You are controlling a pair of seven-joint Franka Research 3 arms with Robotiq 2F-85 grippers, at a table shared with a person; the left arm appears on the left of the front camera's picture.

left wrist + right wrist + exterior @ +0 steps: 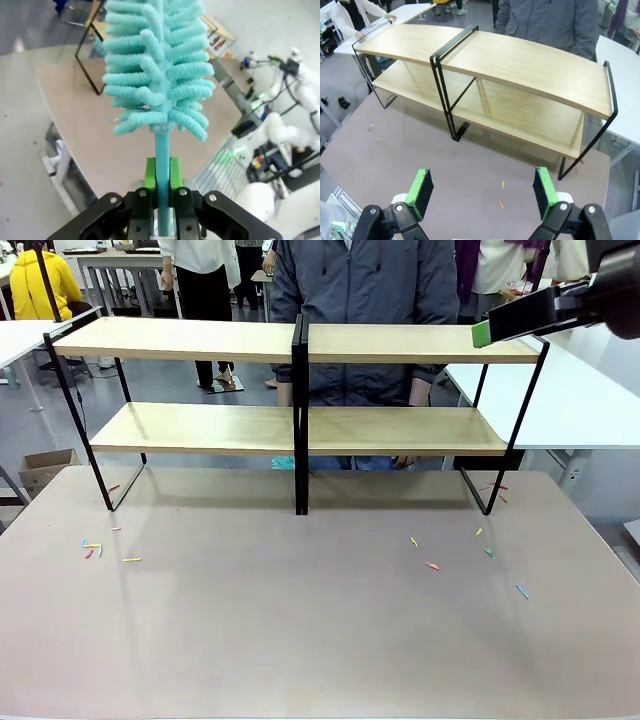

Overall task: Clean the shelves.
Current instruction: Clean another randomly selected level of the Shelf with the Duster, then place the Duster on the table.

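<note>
The shelves [400, 343] stand across the far half of the table, two light wooden boards on a black frame with a centre post. My right gripper [482, 334] hovers high at the shelves' right end, level with the top board. In its wrist view the right gripper [481, 189] is open and holds nothing, looking down at the shelves [530, 65] from the table's near side. My left gripper [161, 175] is shut on the thin handle of a teal fluffy duster [157, 65], whose head sticks straight out. The black frame end of the shelves [86, 60] lies far beyond it.
Small coloured scraps lie on the table at the left [92, 548] and right [432, 565], and some near the shelves' right foot [495, 490]. A person [365, 290] stands close behind the shelves. A white table [570, 400] sits at the right, a cardboard box [40, 468] on the floor at the left.
</note>
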